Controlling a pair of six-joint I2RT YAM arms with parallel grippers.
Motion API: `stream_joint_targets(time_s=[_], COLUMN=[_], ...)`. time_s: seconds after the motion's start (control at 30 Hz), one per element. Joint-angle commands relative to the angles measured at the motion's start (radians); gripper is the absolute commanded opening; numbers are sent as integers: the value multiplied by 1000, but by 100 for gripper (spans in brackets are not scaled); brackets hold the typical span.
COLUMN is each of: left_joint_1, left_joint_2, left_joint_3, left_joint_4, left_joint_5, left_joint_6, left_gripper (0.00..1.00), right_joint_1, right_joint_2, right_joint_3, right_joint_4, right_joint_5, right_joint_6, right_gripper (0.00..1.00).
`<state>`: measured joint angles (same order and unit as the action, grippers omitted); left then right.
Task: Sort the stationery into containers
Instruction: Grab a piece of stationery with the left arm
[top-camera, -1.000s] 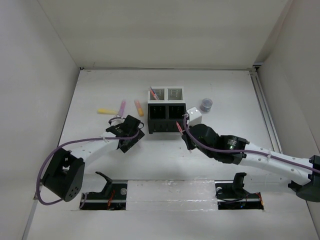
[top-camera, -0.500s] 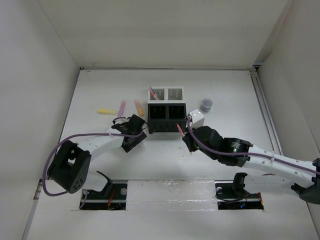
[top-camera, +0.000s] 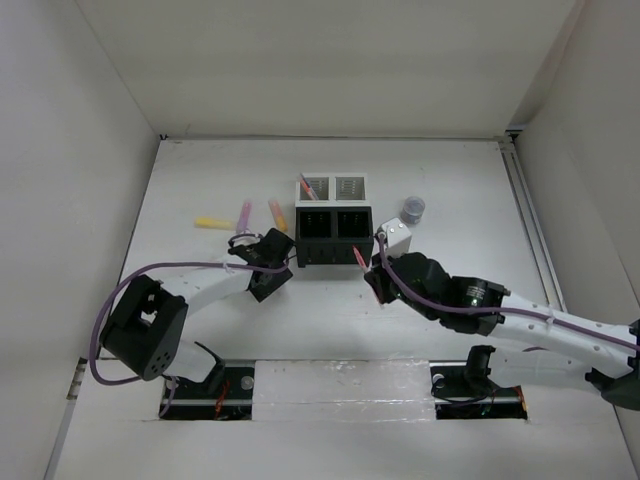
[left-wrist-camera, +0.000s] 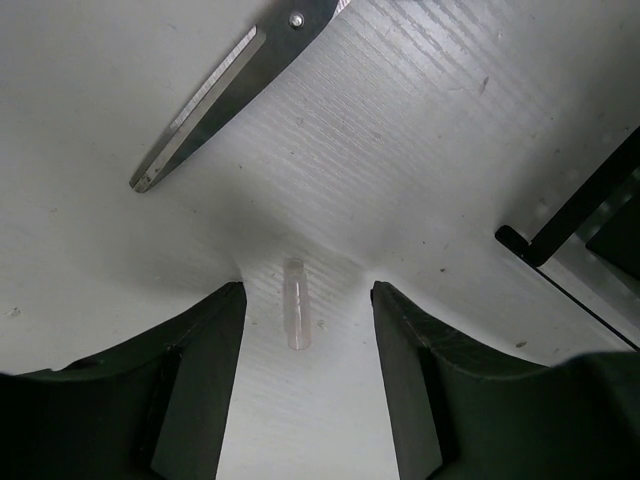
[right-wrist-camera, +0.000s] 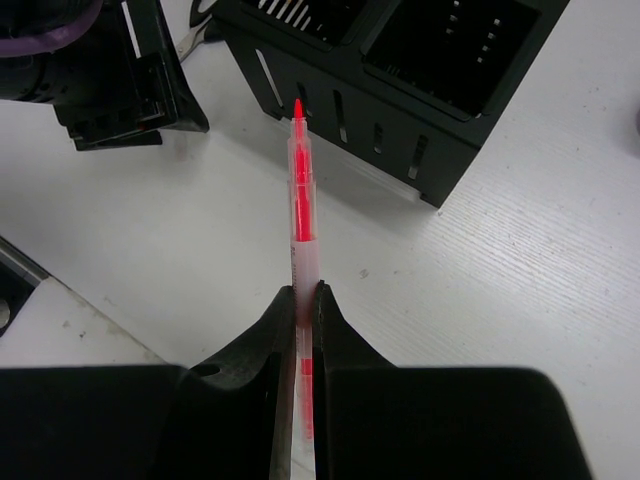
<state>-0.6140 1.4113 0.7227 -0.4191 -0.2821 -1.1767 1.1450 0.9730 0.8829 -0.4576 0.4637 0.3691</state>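
We find the right gripper (right-wrist-camera: 303, 297) clamped on the red pen (right-wrist-camera: 299, 200). The pen's long axis runs straight out from the fingers, its tip close to the near wall of the black compartments (right-wrist-camera: 345, 125). The left gripper (left-wrist-camera: 306, 295) stands parted astride a small clear piece (left-wrist-camera: 297, 318) lying lengthwise on the table (left-wrist-camera: 420, 150), with the scissors (left-wrist-camera: 215, 95) beyond. We judge the right arm nearer a deposit.

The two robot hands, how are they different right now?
The left gripper has its fingers apart, while the right gripper is pinched shut. The left gripper holds nothing, and a small clear tube lies on the table between its fingers; the right gripper grips a red pen. The left sits low and the right higher, both close to the black mesh compartments.
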Motion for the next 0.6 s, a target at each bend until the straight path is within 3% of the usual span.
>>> stream_joint_targets(time_s=[0.0,0.1,0.2,0.23,0.57], left_joint_1=[-3,-3,-3,-3,-53], left_joint_2=[21,34,46,46,84], left_joint_3=[4,4,4,4,-5], left_joint_4=[-47,-56,-56,-56,-56], left_joint_5=[-5,-5,-5,6,15], left_joint_6=[-21,-21,-21,-21,-34], left_gripper=[50,37,37,31,28], right_joint_1=[-5,-5,-5,-5,-5], right_joint_2=[-36,-36,-45,-54,-73], right_joint_3=[-9,-9,-9,-9,-18], right_joint_4=[56,65,65,65,65], right_joint_5=[-2,-2,-2,-2,-11], right_joint_6=[-18,-18,-18,-18,-27], right_gripper=[0,0,0,0,0])
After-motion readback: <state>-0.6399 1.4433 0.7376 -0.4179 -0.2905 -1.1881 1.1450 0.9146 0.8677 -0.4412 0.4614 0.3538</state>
